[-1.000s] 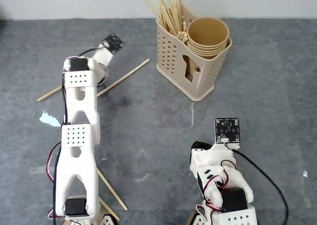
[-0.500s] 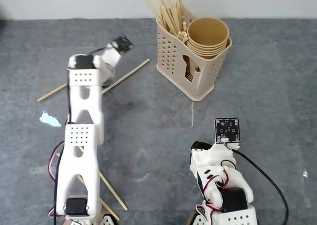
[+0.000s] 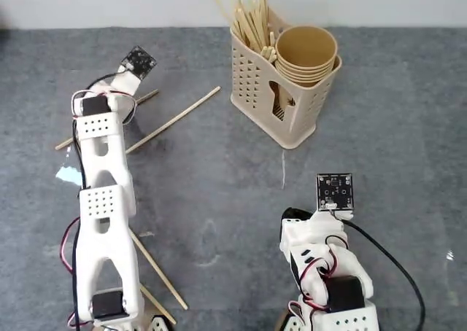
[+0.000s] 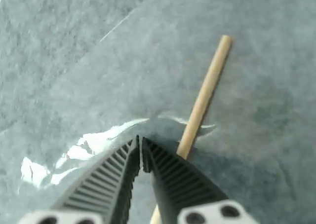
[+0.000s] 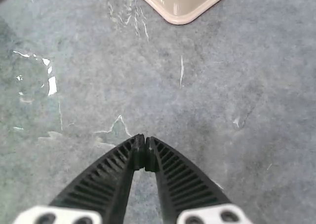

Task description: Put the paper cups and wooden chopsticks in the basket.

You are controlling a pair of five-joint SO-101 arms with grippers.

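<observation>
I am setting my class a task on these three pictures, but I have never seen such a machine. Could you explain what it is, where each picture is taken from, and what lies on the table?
These are two small white robot arms, each ending in a gripper with two toothed fingers. One picture looks down over the grey table. The other two come from cameras on the arms' wrists. The basket holds stacked paper cups and many chopsticks. Loose chopsticks lie on the table. The left gripper is shut beside one, not gripping it. The right gripper is shut and empty.
</observation>
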